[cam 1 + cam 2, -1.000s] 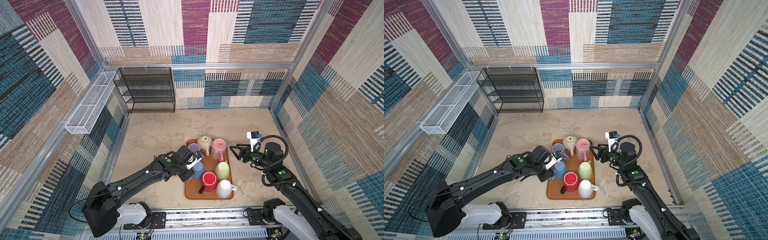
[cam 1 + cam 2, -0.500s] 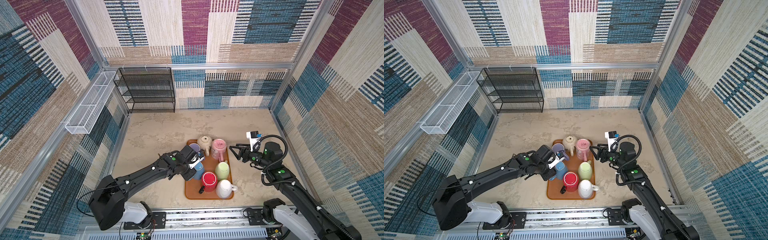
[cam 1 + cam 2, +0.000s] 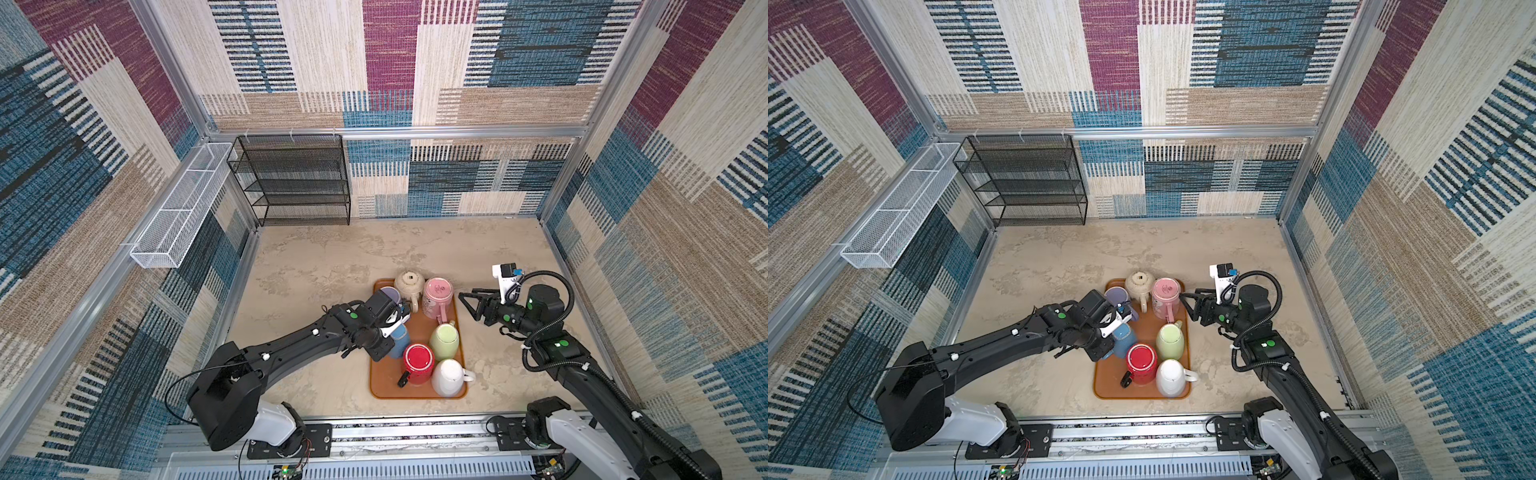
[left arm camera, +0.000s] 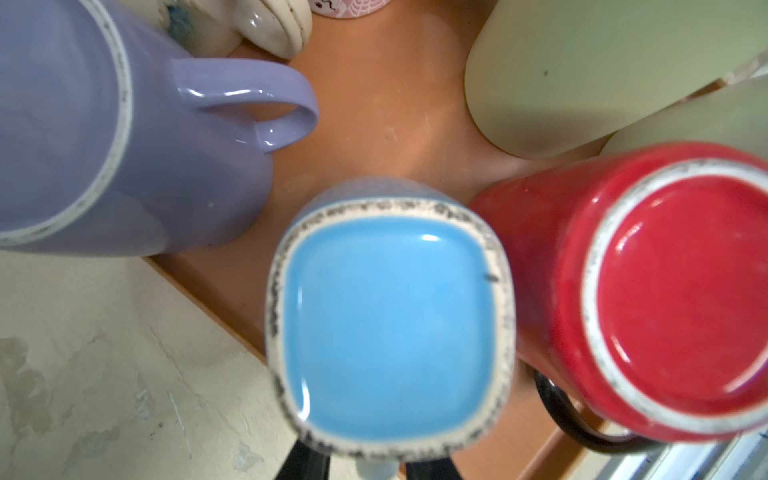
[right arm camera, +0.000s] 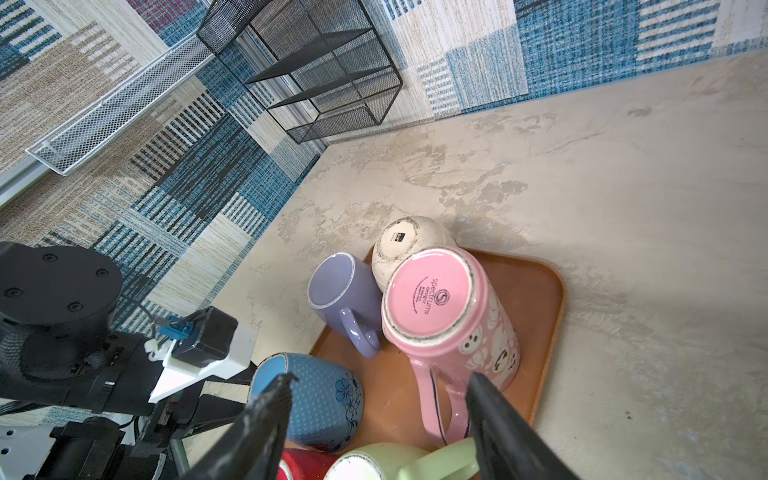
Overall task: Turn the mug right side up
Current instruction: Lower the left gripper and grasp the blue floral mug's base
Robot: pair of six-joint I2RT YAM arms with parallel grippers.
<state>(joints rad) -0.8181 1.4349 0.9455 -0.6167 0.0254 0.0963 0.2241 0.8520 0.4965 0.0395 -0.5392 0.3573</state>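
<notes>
Since a second ago the left arm has drawn its elbow in and the left gripper [image 4: 370, 465] has narrowed, while the right arm and every mug have kept their places. The blue mug [image 4: 390, 328] stands base up at the left edge of the tray [image 4: 374, 124], about midway along it. The purple mug [image 4: 83, 124] is toward the tray's far left corner, and the red mug [image 4: 673, 291] is just beside the blue one on the near side. The tray itself lies near the front edge of the worktop [image 3: 332, 257]. The left jaws stand narrow on either side of a pale piece that may be the handle [image 4: 376, 471], but I cannot tell whether the pads have bitten yet. The right gripper [image 5: 382, 377] hangs wide and empty off the tray's right edge, near the pink mug [image 5: 432, 299].

To do this step well, I would let the jaws finish closing before any lift. Glazed ceramic is likely slippery, and a mug pinched at one side will want to swing. The lift should go straight up until the mug clears the red and purple mugs, and only then should the wrist roll through the half turn, slowly. The mug should be set down flat on bare tray or on the worktop by the tray's left edge. The right arm is best kept clear.
</notes>
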